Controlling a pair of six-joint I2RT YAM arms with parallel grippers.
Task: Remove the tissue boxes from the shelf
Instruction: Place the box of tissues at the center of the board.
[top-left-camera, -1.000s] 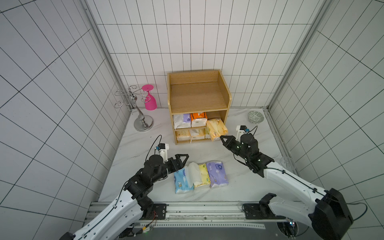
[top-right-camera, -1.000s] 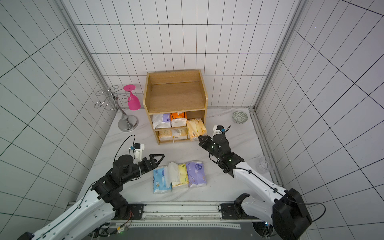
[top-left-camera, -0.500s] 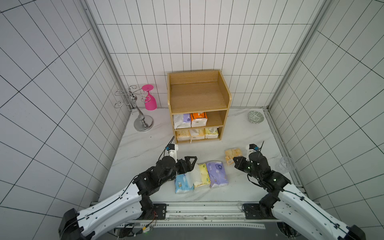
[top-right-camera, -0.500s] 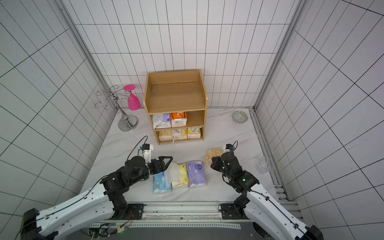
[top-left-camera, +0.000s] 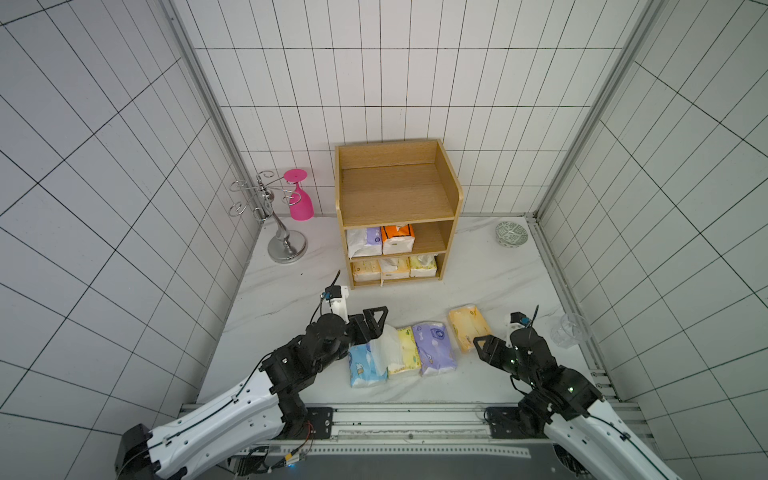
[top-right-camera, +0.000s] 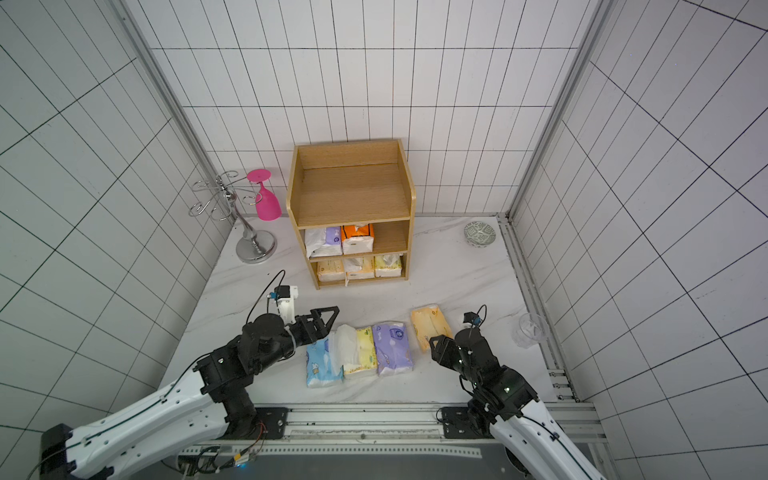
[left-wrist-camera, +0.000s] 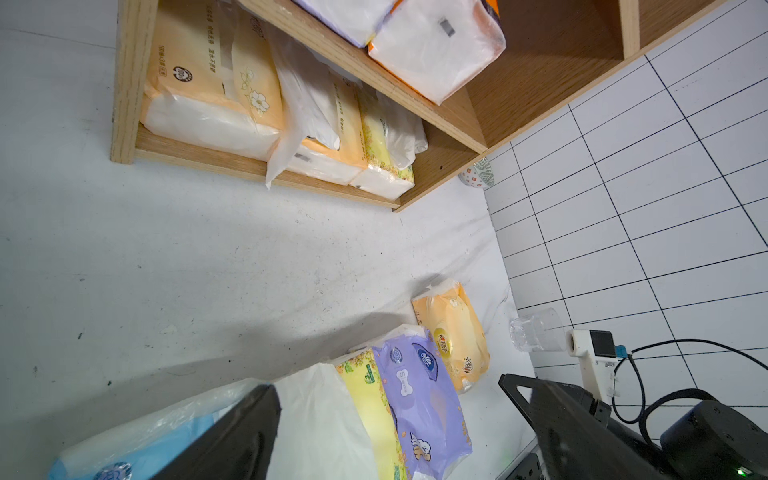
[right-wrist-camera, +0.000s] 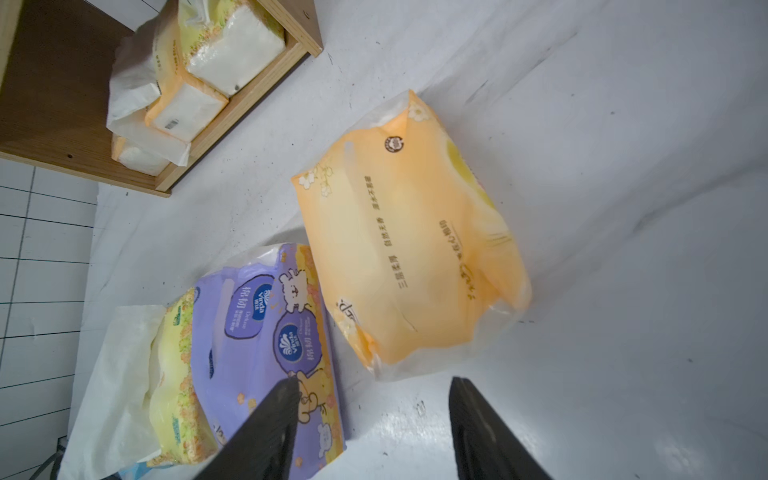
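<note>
shelf (top-left-camera: 397, 195): light wood | light-blue pack (top-left-camera: 361, 368): cartoon print | yellow pack (top-left-camera: 409, 349): gold floral edging | purple pack (top-left-camera: 436, 349): dark-blue ovals, white bears | pale-orange pack (top-left-camera: 467, 332): white blossoms | orange pack (top-left-camera: 398, 237): white end | goblet (top-left-camera: 300, 203): pink | bowl (top-left-camera: 511, 235): green-white pattern | counter (top-left-camera: 478, 286): white, grey veins | walls (top-left-camera: 374, 83): white tiles, dark grout

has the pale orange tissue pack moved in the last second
Yes. The pale orange pack has come away from the shelf front, toward the robot, and now lies on the table beside the purple pack.
</note>
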